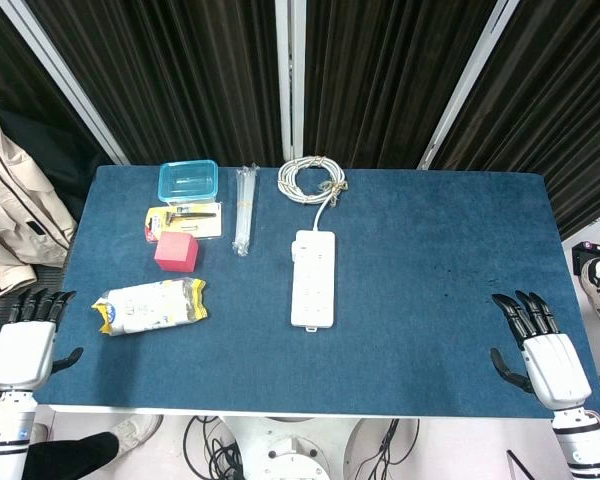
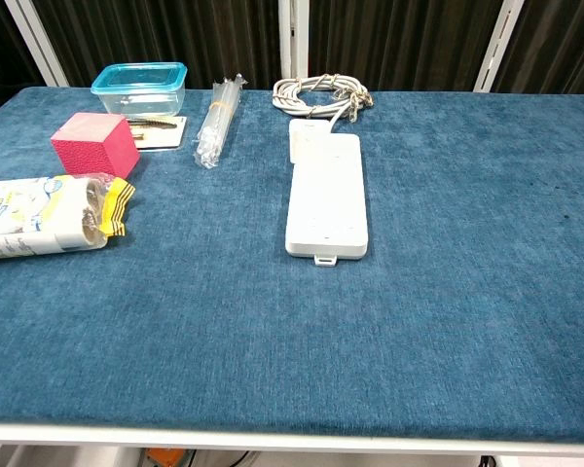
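My left hand (image 1: 30, 345) hangs at the table's front left corner, fingers apart and holding nothing; the yellow and white snack packet (image 1: 150, 306) lies nearest to it. At the front right corner my right hand (image 1: 542, 352) is also spread and empty, well right of the white power strip (image 1: 313, 278). Neither hand shows in the chest view. The power strip (image 2: 326, 197) lies lengthwise mid-table, its coiled white cable (image 1: 313, 180) at the far edge. A red cube (image 1: 176, 252) sits behind the snack packet (image 2: 44, 216).
At the back left stand a clear teal-lidded box (image 1: 188, 182), a small card with a tool (image 1: 185, 220) and a bundle of clear sticks (image 1: 243, 208). The blue table cloth (image 1: 440, 260) covers the table. A beige jacket (image 1: 10, 200) hangs off to the left.
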You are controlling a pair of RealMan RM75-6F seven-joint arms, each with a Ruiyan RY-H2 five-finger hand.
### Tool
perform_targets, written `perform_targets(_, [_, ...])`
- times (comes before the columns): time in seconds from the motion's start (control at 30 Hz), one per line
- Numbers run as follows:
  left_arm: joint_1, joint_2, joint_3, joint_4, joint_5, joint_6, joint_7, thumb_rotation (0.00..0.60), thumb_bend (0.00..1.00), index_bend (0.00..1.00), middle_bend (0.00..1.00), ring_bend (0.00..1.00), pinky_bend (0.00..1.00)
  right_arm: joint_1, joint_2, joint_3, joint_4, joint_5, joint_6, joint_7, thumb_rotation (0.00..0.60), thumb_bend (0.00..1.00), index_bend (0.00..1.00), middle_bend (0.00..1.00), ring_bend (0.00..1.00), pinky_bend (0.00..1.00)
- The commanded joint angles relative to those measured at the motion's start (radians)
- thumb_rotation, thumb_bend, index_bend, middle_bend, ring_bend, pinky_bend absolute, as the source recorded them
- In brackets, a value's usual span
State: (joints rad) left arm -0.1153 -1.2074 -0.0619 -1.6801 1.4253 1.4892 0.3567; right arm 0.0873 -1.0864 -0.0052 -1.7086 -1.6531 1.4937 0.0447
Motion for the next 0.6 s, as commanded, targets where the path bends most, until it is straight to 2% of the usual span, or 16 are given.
perform_targets(0.03, [-0.003,-0.01,-0.005,0.004,-0.014,-0.004,0.022,0.6,0.13,0.19,0.18,0.09,0.08,0.013,0.002,0.006,-0.007,0.006,-0.018,-0.007,0.6,0.35,0.01,0.11,0.0,0.0])
perform_targets(0.4, [-0.036,-0.009,-0.024,-0.004,0.001,-0.03,-0.013,0.6,0.13,0.18,0.18,0.09,0.08,0.077,-0.018,0.015,-0.007,-0.019,-0.095,-0.01,0.6,0.35,0.01,0.11,0.0,0.0])
perform_targets(0.53, [-0.112,-0.012,-0.056,-0.008,0.039,-0.096,-0.03,0.6,0.13,0.14,0.16,0.09,0.08,0.181,-0.054,0.02,-0.021,-0.047,-0.243,-0.037,0.6,0.35,0.0,0.09,0.0,0.0])
perform_targets(0.6, [-0.159,-0.017,-0.075,-0.013,0.054,-0.138,-0.04,0.6,0.13,0.1,0.12,0.06,0.08,0.237,-0.075,0.032,-0.032,-0.037,-0.329,-0.057,0.6,0.35,0.0,0.07,0.0,0.0])
